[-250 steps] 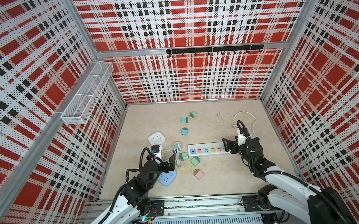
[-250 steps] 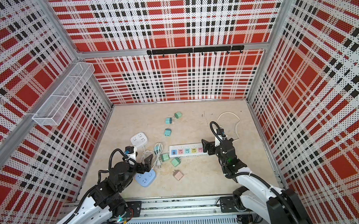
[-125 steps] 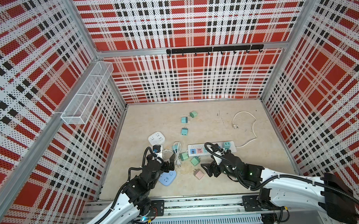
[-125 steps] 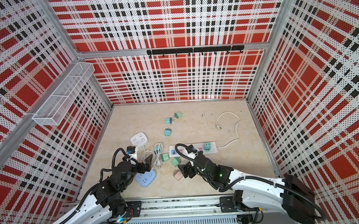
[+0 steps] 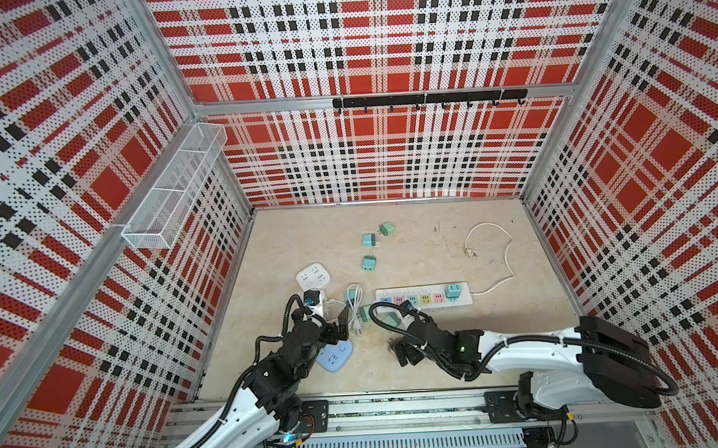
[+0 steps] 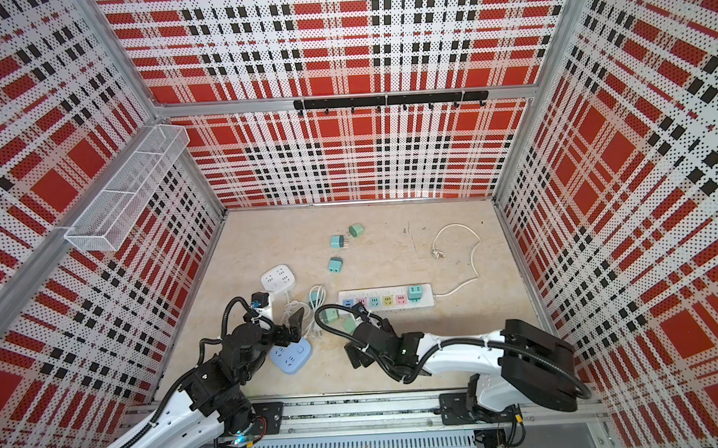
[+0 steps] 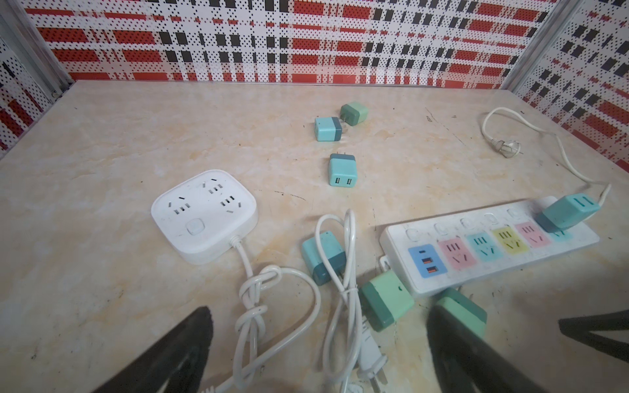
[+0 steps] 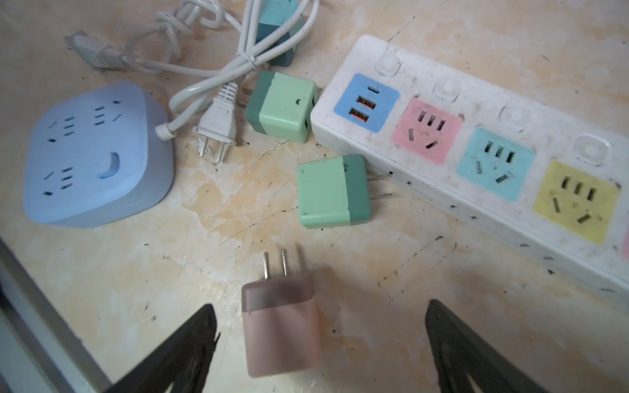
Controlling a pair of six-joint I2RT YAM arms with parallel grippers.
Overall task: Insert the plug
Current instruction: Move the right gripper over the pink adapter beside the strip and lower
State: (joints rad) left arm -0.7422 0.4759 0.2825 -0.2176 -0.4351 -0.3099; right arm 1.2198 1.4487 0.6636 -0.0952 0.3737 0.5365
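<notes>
Down on the beige marbled tabletop (image 5: 308,235): white power strip (image 5: 423,300) across the middle, loose plug (image 5: 471,252) well behind. Hard against the strip's USB end, a green adapter (image 8: 284,107); second green adapter (image 8: 332,190) just beside, prongs at the strip's side. Pink adapter (image 8: 280,320) flat, apart from both. Near the white socket block (image 5: 313,275) and blue socket block (image 5: 335,356), tangled white cords (image 7: 343,272) over a teal adapter (image 7: 323,257). Further back, far teal adapter (image 5: 367,239), nearer teal adapter (image 5: 367,263), third green adapter (image 5: 386,229).

Setting: robot test cell, lab-type enclosure. Perforated red-black-white plaid panels (image 5: 367,158) on aluminium framing (image 5: 260,106) are walling in a beige marble-look desk (image 5: 412,247) on three sides. A wire basket (image 5: 172,187) is hanging at upper left; a black hook rail (image 5: 426,98) is running across the upper centre. The left arm (image 5: 241,417) and right arm (image 5: 533,350) are sitting on a slotted base rail (image 5: 398,410) along the bottom edge.
</notes>
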